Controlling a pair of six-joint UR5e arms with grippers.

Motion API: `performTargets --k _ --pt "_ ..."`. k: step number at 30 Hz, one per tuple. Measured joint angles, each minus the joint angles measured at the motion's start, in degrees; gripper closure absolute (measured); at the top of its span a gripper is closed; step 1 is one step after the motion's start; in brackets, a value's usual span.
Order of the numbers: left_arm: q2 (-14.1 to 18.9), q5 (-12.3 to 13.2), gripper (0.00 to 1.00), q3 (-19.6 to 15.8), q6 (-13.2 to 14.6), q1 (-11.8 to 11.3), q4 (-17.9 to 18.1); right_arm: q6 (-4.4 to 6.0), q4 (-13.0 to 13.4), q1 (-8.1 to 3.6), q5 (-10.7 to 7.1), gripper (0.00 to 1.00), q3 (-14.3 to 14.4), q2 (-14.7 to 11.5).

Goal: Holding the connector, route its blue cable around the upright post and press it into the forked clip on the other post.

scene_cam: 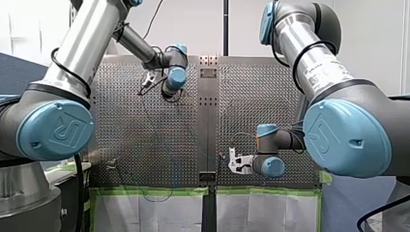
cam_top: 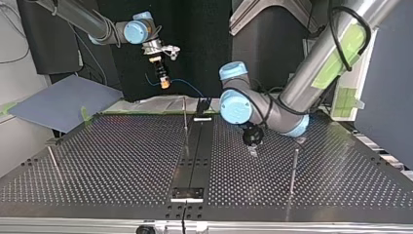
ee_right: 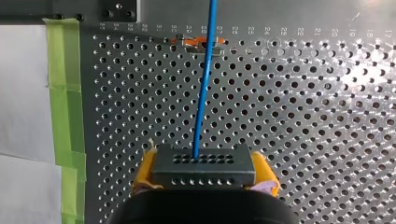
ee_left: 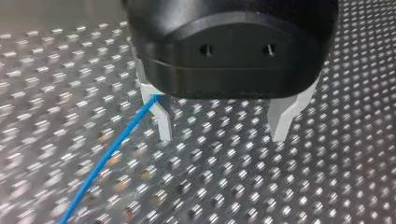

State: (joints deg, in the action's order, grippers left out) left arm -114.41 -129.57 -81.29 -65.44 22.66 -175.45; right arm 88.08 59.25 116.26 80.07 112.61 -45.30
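Observation:
My right gripper point(ee_right: 203, 179), with yellow pads point(ee_right: 145, 173), is shut on a dark connector block point(ee_right: 203, 163). The blue cable point(ee_right: 204, 84) leaves the block and runs ahead over the perforated table. In the top view my right gripper point(cam_top: 164, 83) hangs above the table's far edge, and the cable point(cam_top: 187, 87) trails off to its right. My left gripper point(ee_left: 224, 135) stands open just over the plate, with nothing between its metal fingers point(ee_left: 161, 122). The cable point(ee_left: 107, 158) runs up against the outside of one finger. Thin upright posts point(cam_top: 185, 117) point(cam_top: 293, 170) stand on the table.
A small orange and metal fitting point(ee_right: 198, 42) sits on the plate ahead of the connector. Another thin post point(cam_top: 53, 163) stands at the top view's left. Green tape point(ee_right: 65, 84) and white sheeting border the table edge. A dark seam point(cam_top: 195, 146) splits the table in two.

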Motion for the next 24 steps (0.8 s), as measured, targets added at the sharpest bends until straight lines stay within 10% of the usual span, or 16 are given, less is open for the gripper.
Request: performTargets --k 24 --pt "-10.1 -1.4 0.02 -2.2 -0.6 6.4 5.8 0.00 0.0 0.02 -0.06 1.00 0.0 0.0"
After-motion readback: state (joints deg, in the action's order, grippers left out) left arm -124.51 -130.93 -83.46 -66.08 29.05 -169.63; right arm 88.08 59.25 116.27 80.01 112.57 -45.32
